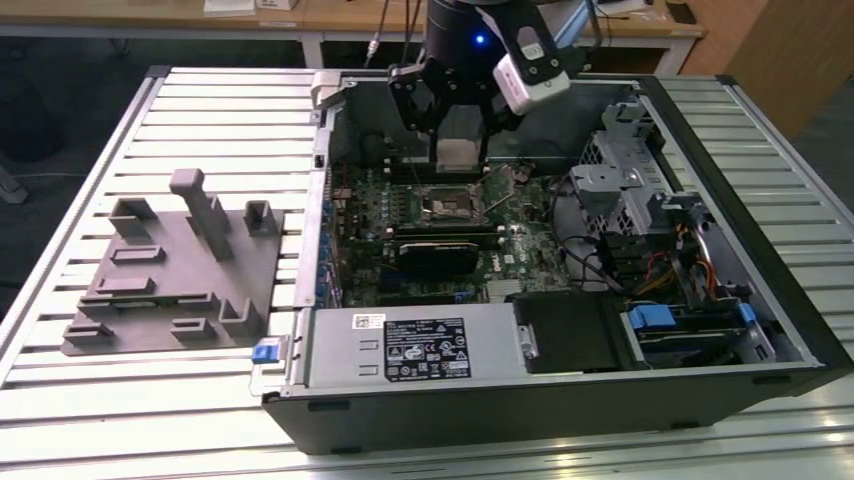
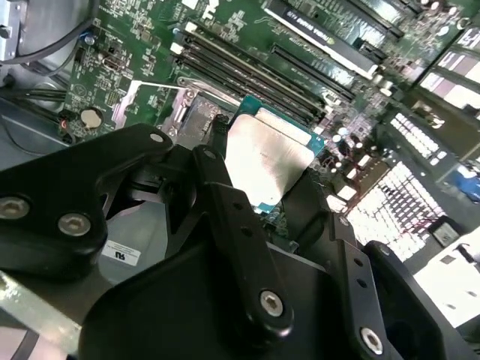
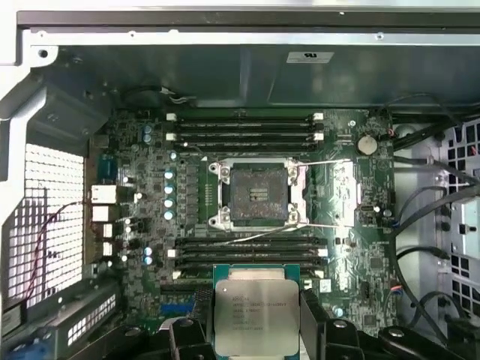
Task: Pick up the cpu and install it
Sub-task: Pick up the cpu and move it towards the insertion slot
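Observation:
My gripper [image 1: 458, 140] hangs inside the open computer case [image 1: 561, 400], shut on the cpu [image 1: 458, 155]. The cpu is a pale silvery square chip with a thin teal rim, and it is held clear above the motherboard [image 1: 521, 250]. In the first wrist view the cpu [image 3: 256, 315] sits between two black fingers [image 3: 187, 337], a short way from the open black-framed socket [image 3: 257, 193]. The socket's retention frame is lifted and nothing lies in it. In the second wrist view the cpu [image 2: 266, 157] is clamped by its edges between the fingers [image 2: 225, 210]. In the exterior view the socket [image 1: 447, 203] lies just below and nearer than the gripper.
A grey plastic fixture [image 1: 174, 270] with upright blocks lies on the slatted table [image 1: 200, 120], on the exterior view's left. Inside the case are a labelled power supply [image 1: 427, 345], a black card [image 1: 434, 250], a metal drive cage [image 1: 627, 170] and cables. Memory slots [image 3: 244, 127] flank the socket.

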Tool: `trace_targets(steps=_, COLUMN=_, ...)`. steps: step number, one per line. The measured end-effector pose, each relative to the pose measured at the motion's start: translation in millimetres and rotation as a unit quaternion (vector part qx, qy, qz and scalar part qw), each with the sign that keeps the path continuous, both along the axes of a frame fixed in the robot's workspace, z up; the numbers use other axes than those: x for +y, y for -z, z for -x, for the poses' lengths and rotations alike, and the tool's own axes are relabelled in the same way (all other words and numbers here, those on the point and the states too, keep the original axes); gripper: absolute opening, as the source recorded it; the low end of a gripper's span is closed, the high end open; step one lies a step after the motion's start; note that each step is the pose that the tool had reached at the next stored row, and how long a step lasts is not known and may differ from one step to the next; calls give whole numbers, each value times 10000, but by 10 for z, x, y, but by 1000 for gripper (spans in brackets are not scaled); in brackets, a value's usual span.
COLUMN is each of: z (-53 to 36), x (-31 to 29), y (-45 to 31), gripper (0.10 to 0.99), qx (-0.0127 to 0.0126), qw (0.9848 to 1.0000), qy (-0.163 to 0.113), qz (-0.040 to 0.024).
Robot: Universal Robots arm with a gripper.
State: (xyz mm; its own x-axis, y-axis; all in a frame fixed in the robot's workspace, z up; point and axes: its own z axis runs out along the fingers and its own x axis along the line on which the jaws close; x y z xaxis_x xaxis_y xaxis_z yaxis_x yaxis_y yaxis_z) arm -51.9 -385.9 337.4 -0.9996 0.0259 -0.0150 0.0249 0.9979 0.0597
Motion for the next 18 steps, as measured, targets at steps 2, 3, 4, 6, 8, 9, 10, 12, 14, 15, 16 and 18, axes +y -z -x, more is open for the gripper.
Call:
trace_targets(steps=2, z=-8, x=25, y=36, gripper=541, qx=0, qw=10000, qy=0, qz=0)
trace_targets(steps=3, z=-13, x=38, y=54, gripper=541, qx=1, qw=10000, qy=0, qz=0)
trace_targets(steps=4, z=-18, x=51, y=71, gripper=541, qx=1, qw=10000, qy=0, qz=0)
trace_targets(steps=6, z=-29, x=79, y=107, gripper=541, qx=1, qw=10000, qy=-1, qz=0)
trace_targets(steps=8, z=-39, x=108, y=145, gripper=541, qx=2, qw=10000, qy=-1, qz=0)
trace_targets(steps=9, z=-43, x=122, y=163, gripper=541, qx=2, qw=10000, qy=0, qz=0)
trace_targets(steps=10, z=-49, x=136, y=181, gripper=541, qx=2, qw=10000, qy=-1, qz=0)
trace_targets(steps=12, z=-62, x=163, y=217, gripper=541, qx=2, qw=10000, qy=-2, qz=0)
trace_targets(steps=14, z=-74, x=189, y=253, gripper=541, qx=3, qw=10000, qy=-2, qz=0)
trace_targets(steps=15, z=-82, x=203, y=273, gripper=541, qx=4, qw=10000, qy=-2, qz=0)
trace_targets(steps=16, z=-89, x=217, y=291, gripper=541, qx=5, qw=10000, qy=-2, qz=0)
trace_targets(steps=18, z=-105, x=241, y=327, gripper=541, qx=7, qw=10000, qy=-3, qz=0)
